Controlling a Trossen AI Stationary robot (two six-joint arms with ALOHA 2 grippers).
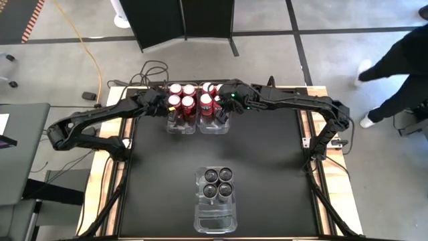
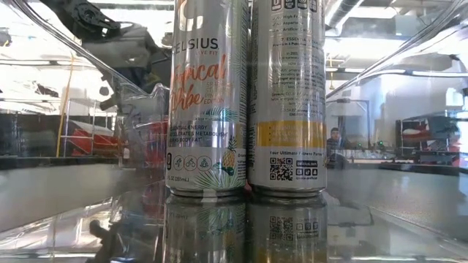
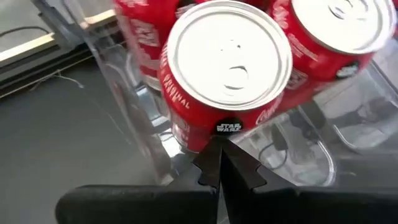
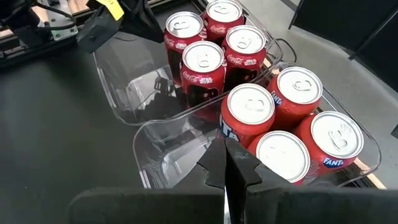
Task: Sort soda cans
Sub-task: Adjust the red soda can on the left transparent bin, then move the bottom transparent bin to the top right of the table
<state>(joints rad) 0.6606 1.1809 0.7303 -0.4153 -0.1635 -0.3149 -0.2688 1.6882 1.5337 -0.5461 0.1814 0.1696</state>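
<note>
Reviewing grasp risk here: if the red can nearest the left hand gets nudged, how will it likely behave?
The red can is a rigid, smooth metal cylinder, so probably slippery against closed fingers. It stands upright, taller than wide, so a high push might tip it, but neighbouring cans and the clear bin wall would likely stop it rolling.

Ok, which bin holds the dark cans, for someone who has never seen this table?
Start at the black table seen from above. Two clear bins of red cans sit side by side at its far edge; a third clear bin stands alone near the front. It alone holds four dark cans.
</note>
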